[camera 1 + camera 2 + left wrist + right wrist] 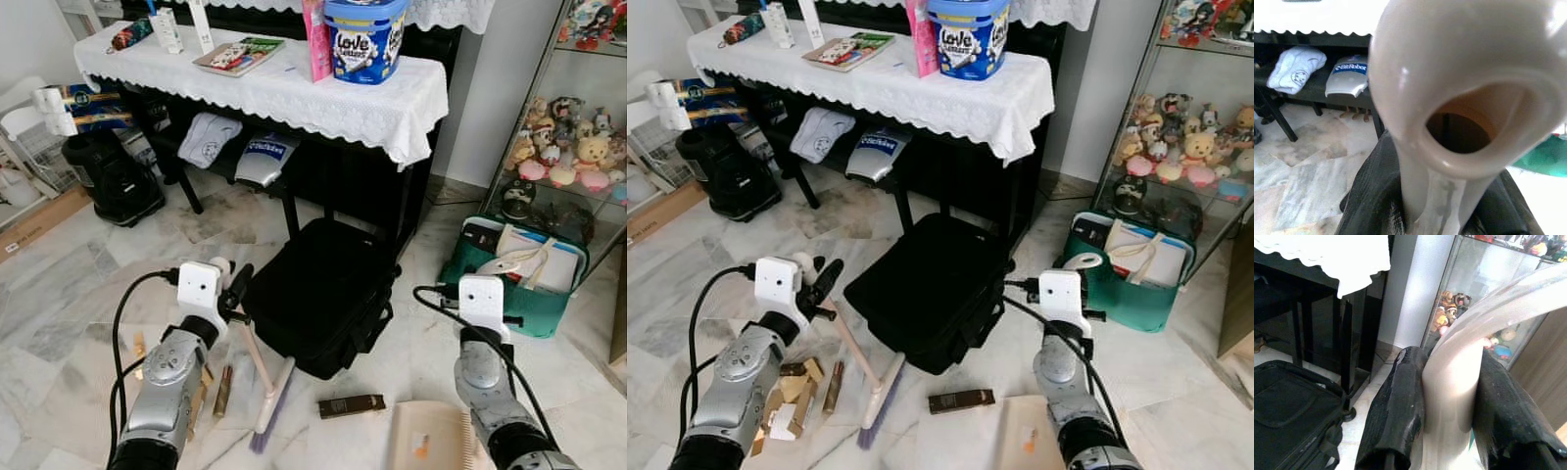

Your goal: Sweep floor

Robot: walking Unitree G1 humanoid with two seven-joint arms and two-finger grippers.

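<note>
Gripping, left gripper (823, 284): its two black fingers (1371, 205) were closed tight round the top of the cream plastic hand broom's handle (1430, 196), just below the hanging loop.
Right gripper (1447, 401): its black fingers were clamped on the pale curved handle of the beige plastic dustpan (431, 436), which rested on the floor in front of the robot.
Broom's place: it slanted down from the left gripper to its purple-tipped bristle head (880, 397) on the white marble floor (705, 284), just beside the black fabric bag (931, 284).
Handling, as I judged it: light, stiff, smooth and a bit slippery; a hold high on the handle gave reach but little leverage.
Litter: brown and gold scraps (798, 387) lay close by the left arm; a dark flat bar (960, 399) lay between bristles and dustpan.
</note>
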